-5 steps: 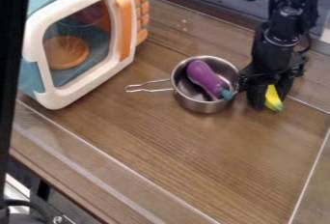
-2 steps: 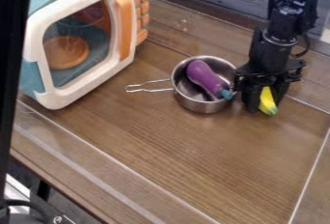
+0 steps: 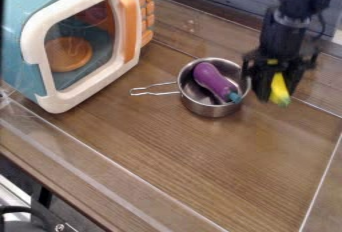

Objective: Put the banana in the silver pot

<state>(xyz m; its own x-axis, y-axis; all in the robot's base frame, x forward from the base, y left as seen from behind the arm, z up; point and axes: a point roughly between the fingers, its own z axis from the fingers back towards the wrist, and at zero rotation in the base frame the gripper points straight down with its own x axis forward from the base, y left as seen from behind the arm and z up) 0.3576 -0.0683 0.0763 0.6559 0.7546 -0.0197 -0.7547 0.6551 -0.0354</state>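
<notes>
The yellow banana (image 3: 279,90) hangs upright between the black fingers of my gripper (image 3: 278,82), which is shut on it just above the wooden table. It is right of the silver pot (image 3: 201,100), close to the pot's rim. The pot stands mid-table with its wire handle (image 3: 152,89) pointing left. A purple eggplant toy (image 3: 214,79) lies inside it.
A teal-and-white toy microwave (image 3: 80,36) with an orange door handle stands at the left, its window showing an orange item inside. The wooden table top (image 3: 201,166) stretches toward the front, with a raised edge along the right and back.
The gripper has risen a little with the banana in it, so the banana has left the table. The pot and eggplant have not moved.
</notes>
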